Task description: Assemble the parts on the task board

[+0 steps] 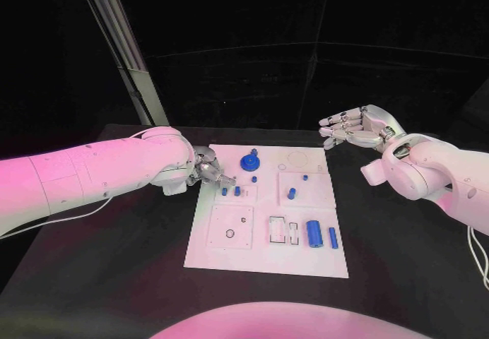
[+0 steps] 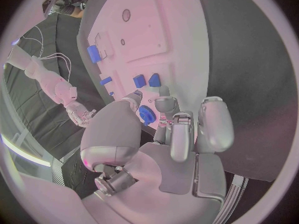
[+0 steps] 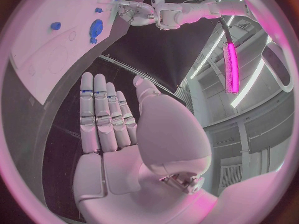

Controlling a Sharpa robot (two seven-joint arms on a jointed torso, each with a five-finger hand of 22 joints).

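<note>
The task board is seen as a white plate in the middle of the head view, lying on the black surface. The left hand is held at the board's upper left edge, fingers partly curled and pointed toward the board. No part is seen between them; whether the fingertips touch anything cannot be told. The right hand is held above the surface beyond the board's upper right corner, well apart from all parts, fingers extended and nothing held.

Just right of the left hand in the head view two small blue parts are noted, side by side. A blue gear-like part lies just above them, toward the board's top edge. In the left wrist view the same gear is seen through the gap between thumb and fingers, very near.

Two longer blue cylinders lie at the board's lower right, long axes running toward the frame's bottom.

Judgement: the left hand is far nearer the gear and small parts; a short reach rightward is called for.
</note>
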